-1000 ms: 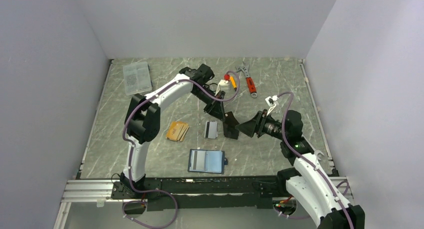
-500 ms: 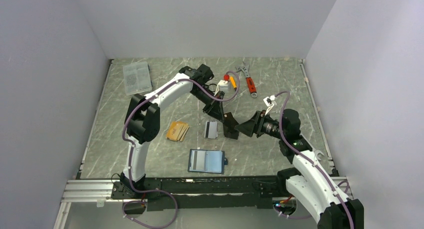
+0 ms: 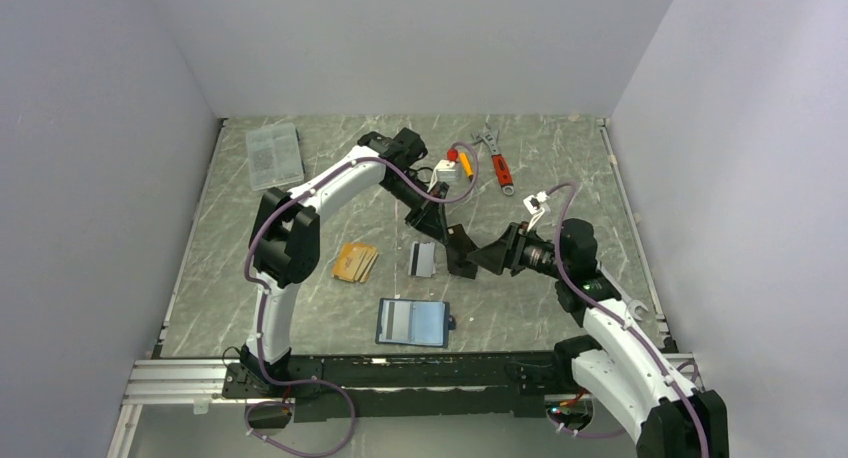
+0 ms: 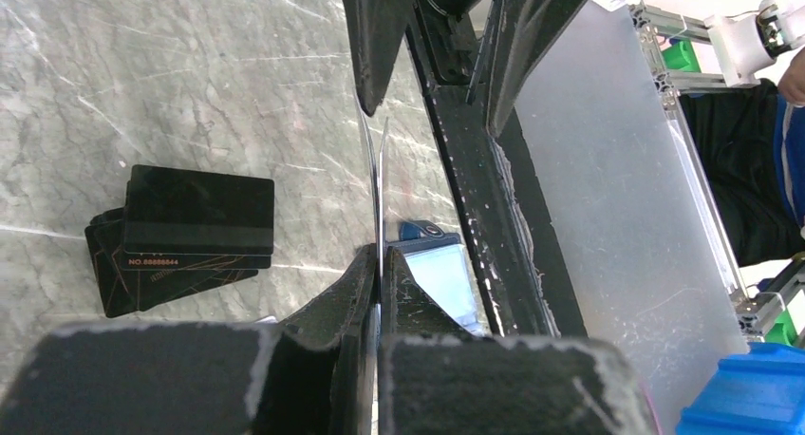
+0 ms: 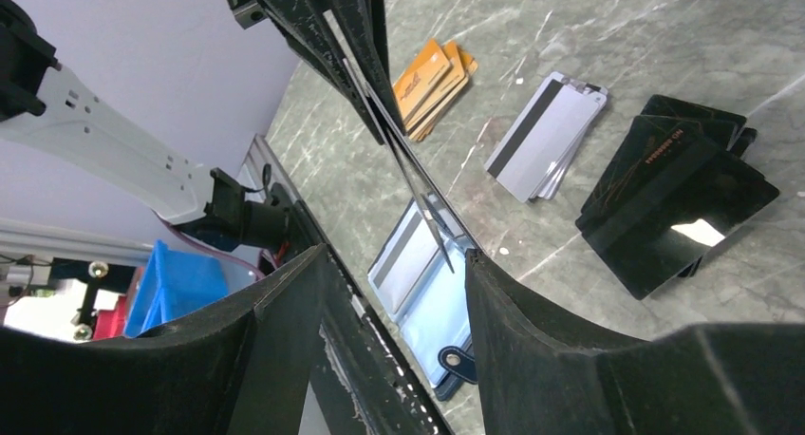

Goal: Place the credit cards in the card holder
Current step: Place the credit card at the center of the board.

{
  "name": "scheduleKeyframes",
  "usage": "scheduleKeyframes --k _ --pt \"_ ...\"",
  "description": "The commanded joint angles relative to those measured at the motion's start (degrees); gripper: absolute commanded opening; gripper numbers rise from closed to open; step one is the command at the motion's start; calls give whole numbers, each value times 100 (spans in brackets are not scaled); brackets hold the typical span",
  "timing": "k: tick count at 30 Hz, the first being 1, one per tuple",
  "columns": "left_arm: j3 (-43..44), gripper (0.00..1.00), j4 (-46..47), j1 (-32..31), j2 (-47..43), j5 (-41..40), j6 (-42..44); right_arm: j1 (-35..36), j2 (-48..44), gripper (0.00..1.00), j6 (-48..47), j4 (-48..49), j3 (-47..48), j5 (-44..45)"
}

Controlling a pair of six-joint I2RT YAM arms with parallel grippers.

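Note:
My left gripper (image 3: 441,226) (image 4: 378,256) is shut on a thin credit card (image 4: 379,183) (image 5: 410,180), held edge-on above the table; a second thin edge shows beside it. My right gripper (image 3: 479,257) (image 5: 397,256) is open and faces it from the right. The card's free end reaches between the right fingertips, close to one finger (image 5: 494,293). On the table lie black cards (image 3: 461,252) (image 5: 676,186), white-grey striped cards (image 3: 422,259) (image 5: 546,136) and orange cards (image 3: 355,262) (image 5: 432,74). The navy card holder (image 3: 412,322) (image 5: 427,297) lies open near the front, one striped card in its left pocket.
At the back left lies a clear plastic box (image 3: 273,155). A red-handled wrench (image 3: 497,164) and a small red-and-yellow item (image 3: 458,162) lie at the back centre. Grey walls enclose the table on three sides. The metal rail (image 3: 180,378) runs along the front edge.
The right gripper has sunk a little, still open. The left arm and the cards on the table have not moved.

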Motion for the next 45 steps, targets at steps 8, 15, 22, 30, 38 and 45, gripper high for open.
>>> scheduleKeyframes --k 8,15,22,30,38,45 --pt "7 0 442 -79 -96 478 -311 729 613 50 153 950 73 339" --pt "-149 0 427 -132 64 284 -179 698 612 36 -120 579 318 948" --pt "-212 0 805 -193 319 28 -416 624 867 13 96 931 203 1238" --pt "-118 0 1714 -223 900 -685 -1327 611 1366 0 401 1471 -370 1461" --pt "281 1 2179 -223 1343 -1451 -1997 457 2538 0 766 2421 -465 1453" --pt "408 24 2191 -213 1438 -2035 -2154 398 3099 0 905 2758 -276 1227"
